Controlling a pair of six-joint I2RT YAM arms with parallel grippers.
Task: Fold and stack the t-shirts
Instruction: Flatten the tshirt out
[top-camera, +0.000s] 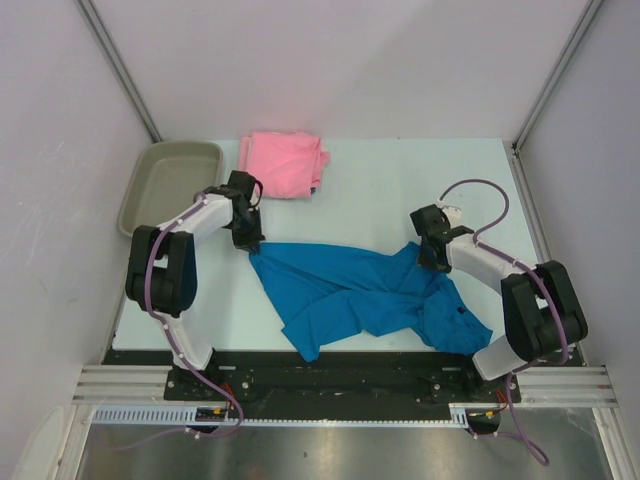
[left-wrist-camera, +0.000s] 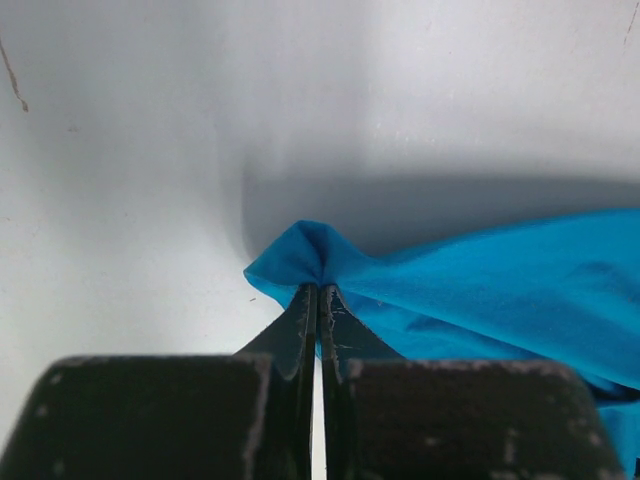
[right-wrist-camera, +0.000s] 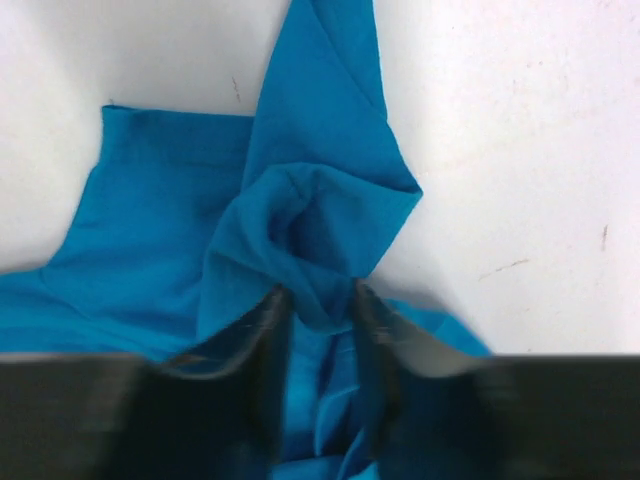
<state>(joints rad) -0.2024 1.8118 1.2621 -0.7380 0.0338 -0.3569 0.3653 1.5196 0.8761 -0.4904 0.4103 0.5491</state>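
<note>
Blue t-shirt (top-camera: 365, 295) is lying crumpled on near side of pink t-shirt (top-camera: 285, 165), long axis running L-R between arms. L gripper (left-wrist-camera: 318, 288) is clamping its L corner; R gripper (right-wrist-camera: 320, 300) is straddling bunched fold at R end, grip not confirmable.

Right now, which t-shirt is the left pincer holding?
The blue t-shirt: the left pincer is pinched shut on its corner. The pink t-shirt lies apart, farther back, beside the tray.
</note>
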